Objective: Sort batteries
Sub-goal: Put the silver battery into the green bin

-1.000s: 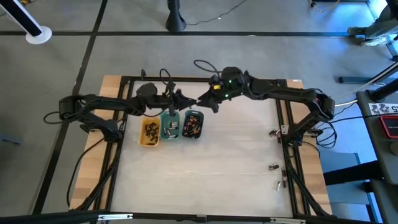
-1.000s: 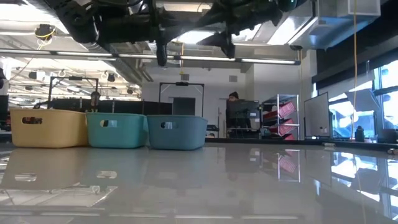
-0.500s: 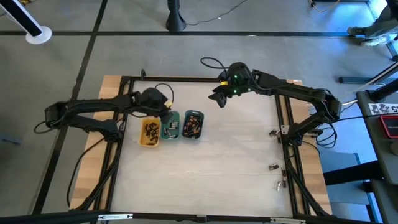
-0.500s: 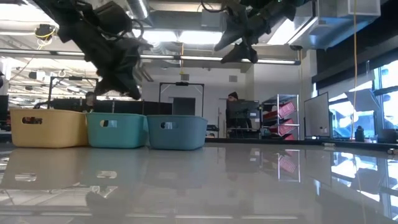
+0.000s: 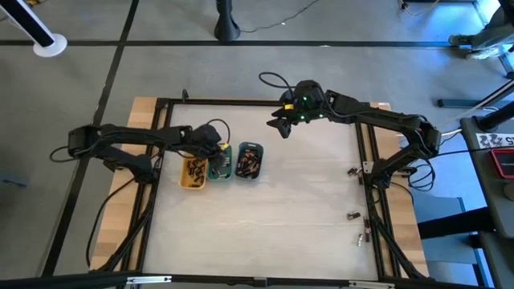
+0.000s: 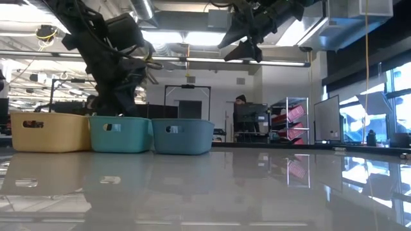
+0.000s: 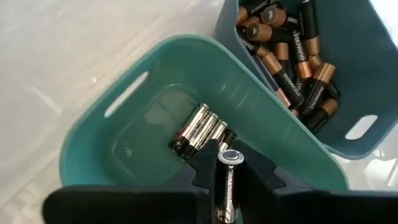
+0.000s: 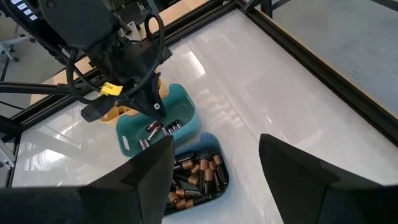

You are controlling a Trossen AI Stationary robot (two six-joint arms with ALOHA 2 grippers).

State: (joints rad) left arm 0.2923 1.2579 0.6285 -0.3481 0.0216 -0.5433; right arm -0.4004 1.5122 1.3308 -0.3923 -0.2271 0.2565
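High view, progress: we see three trays in a row on the surface (image 5: 305, 201), a yellow tray (image 5: 192, 171), a green tray (image 5: 219, 164) and a grey-blue tray (image 5: 249, 161). All three already hold batteries (image 5: 250, 163), and we spot no loose ones on the bare surface around the green tray, but several still lie at the right edge of the table, so the sort is not finished.

High view, arms: the left gripper (image 5: 215, 151) hangs right over the green tray; the right gripper (image 5: 282, 126) waits well apart from it, beyond the grey-blue tray.

Low view: the three trays stand side by side, touching, green tray (image 6: 121, 134) in the middle. The left gripper (image 6: 119, 102) comes down just above its rim, the right gripper (image 6: 239, 46) sits high up. The walls hide every battery here. A person shows in the room far behind.

Left wrist view: only here do we see the fingers (image 7: 200, 168) clamped on one silvery battery (image 7: 227, 180), held end-on above the green tray (image 7: 118, 112). A few silvery batteries (image 7: 199, 129) lie in that tray; the grey-blue tray (image 7: 351, 81) beside it is full of copper-and-black ones.

Right wrist view: its own fingers (image 8: 149, 168) stand wide apart and empty. It shows the left gripper (image 8: 154, 107) from outside, poised over the green tray (image 8: 186, 109).

What is left: by our reading, dropping this held battery into the green tray, then sorting the loose ones at the right edge.
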